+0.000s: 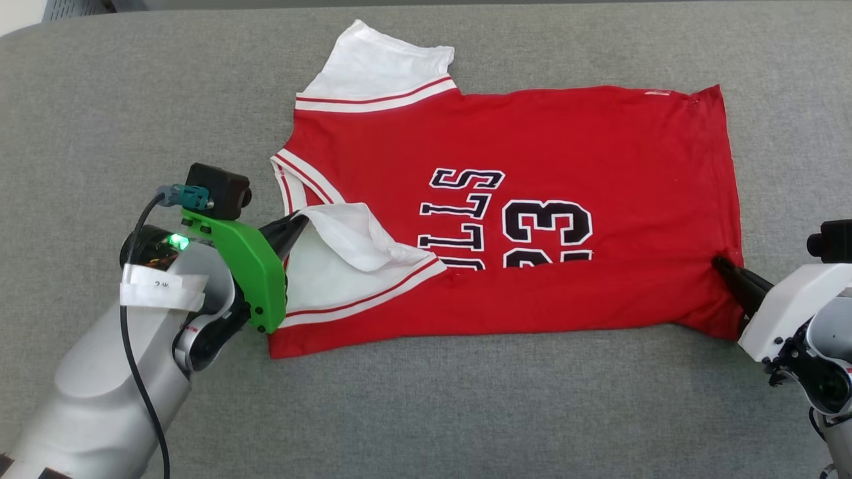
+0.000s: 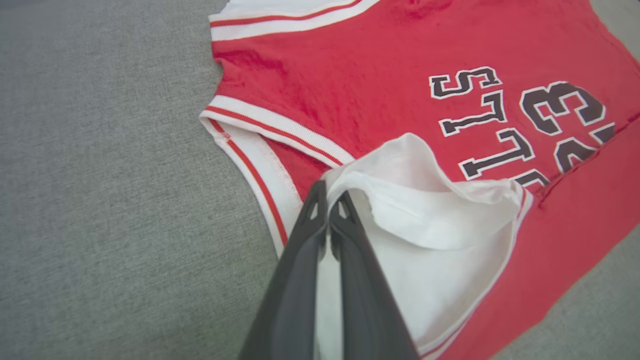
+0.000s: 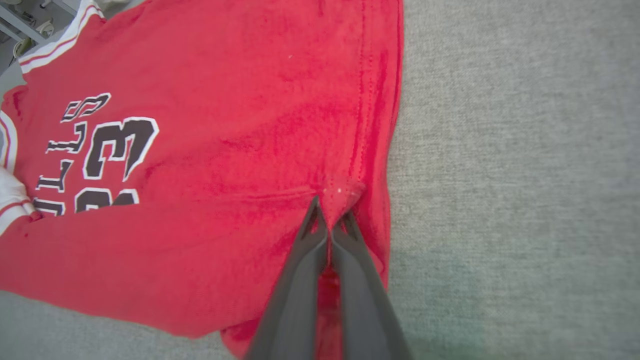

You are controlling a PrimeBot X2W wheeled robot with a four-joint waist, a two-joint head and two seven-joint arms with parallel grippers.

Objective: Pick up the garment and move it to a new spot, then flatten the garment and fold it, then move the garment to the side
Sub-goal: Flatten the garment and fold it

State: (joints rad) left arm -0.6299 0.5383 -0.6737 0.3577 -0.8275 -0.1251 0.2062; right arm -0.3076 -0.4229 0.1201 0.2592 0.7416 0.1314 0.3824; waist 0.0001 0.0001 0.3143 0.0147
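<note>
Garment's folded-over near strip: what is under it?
Folded strip of the garment hides the lower part of the BULLS 23 lettering; the rest shows. Left gripper pinches its white sleeve, right gripper its hem corner. Anything else underneath is covered.

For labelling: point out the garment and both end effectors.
garment (image 1: 566, 140): head view, plain red body beside the lettering.
left end effector (image 2: 329, 195): left wrist view, between shut fingertips pinching the white sleeve.
right end effector (image 3: 330, 212): right wrist view, between shut fingertips pinching the red hem.
</note>
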